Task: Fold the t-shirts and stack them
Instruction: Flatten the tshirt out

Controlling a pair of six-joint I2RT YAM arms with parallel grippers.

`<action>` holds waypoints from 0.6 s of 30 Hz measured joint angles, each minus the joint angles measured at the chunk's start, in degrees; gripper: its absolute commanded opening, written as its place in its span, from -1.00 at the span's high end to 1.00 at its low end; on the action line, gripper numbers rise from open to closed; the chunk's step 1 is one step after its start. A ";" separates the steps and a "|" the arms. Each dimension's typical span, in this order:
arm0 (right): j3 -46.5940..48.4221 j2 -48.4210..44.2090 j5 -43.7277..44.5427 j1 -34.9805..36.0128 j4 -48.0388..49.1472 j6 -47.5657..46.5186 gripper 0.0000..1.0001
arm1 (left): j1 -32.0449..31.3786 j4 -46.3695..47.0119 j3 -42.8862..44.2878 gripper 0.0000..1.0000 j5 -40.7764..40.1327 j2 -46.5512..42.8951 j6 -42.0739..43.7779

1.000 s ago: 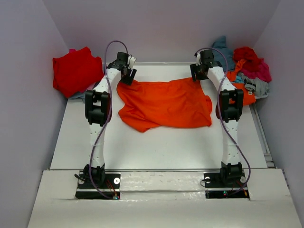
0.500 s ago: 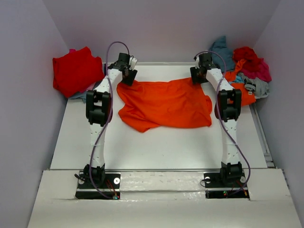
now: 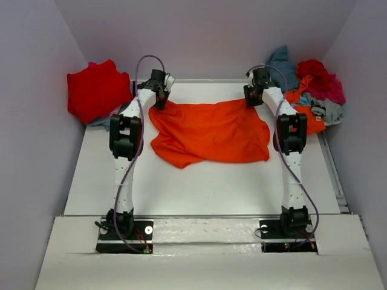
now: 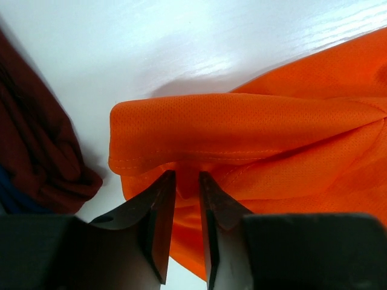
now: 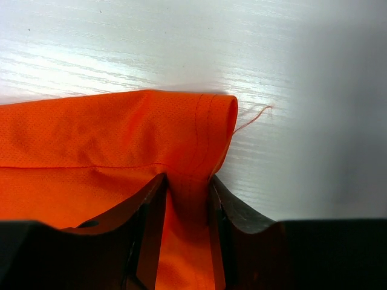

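A bright orange t-shirt lies spread and wrinkled across the far half of the white table. My left gripper is at its far left corner. In the left wrist view its narrow-set jaws are closing on a fold of the orange hem. My right gripper is at the far right corner. In the right wrist view it is part open around the stitched orange edge, and cloth fills the gap between the jaws.
A folded red t-shirt lies off the table's far left, seen as dark red cloth in the left wrist view. A pile of teal, red, magenta and grey shirts sits at the far right. Purple walls close in on the sides.
Both grippers have dropped a little onto the orange shirt's far corners and their jaws have narrowed onto the cloth. The shirt itself has barely shifted.
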 measured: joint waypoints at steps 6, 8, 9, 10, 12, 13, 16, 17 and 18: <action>-0.02 0.00 0.46 0.00 0.00 -0.17 0.24 | 0.00 0.11 -0.22 0.75 0.09 0.00 -0.09; -0.07 -0.02 0.46 0.00 0.02 -0.17 0.24 | 0.00 0.11 -0.22 0.76 0.11 0.00 -0.07; -0.07 -0.02 0.46 0.00 0.02 -0.17 0.24 | 0.00 0.15 -0.22 0.72 0.11 0.00 -0.04; -0.09 -0.02 0.46 0.00 0.02 -0.17 0.24 | 0.00 0.20 -0.22 0.63 0.11 0.00 -0.04; -0.09 -0.02 0.50 0.00 0.02 -0.17 0.24 | 0.00 0.20 -0.22 0.24 0.11 0.00 -0.04; -0.13 -0.02 0.55 0.00 0.04 -0.17 0.24 | 0.00 0.17 -0.22 -0.14 0.13 0.00 -0.07; -0.59 -0.20 0.63 0.00 0.46 -0.17 0.24 | 0.00 0.26 -0.22 -0.40 0.35 0.00 -0.09; -0.74 -0.28 0.63 0.00 0.50 -0.17 0.24 | 0.00 0.28 -0.22 -0.40 0.39 0.00 -0.07; -0.83 -0.35 0.66 0.00 0.57 -0.17 0.24 | 0.00 0.31 -0.22 -0.40 0.55 0.00 -0.22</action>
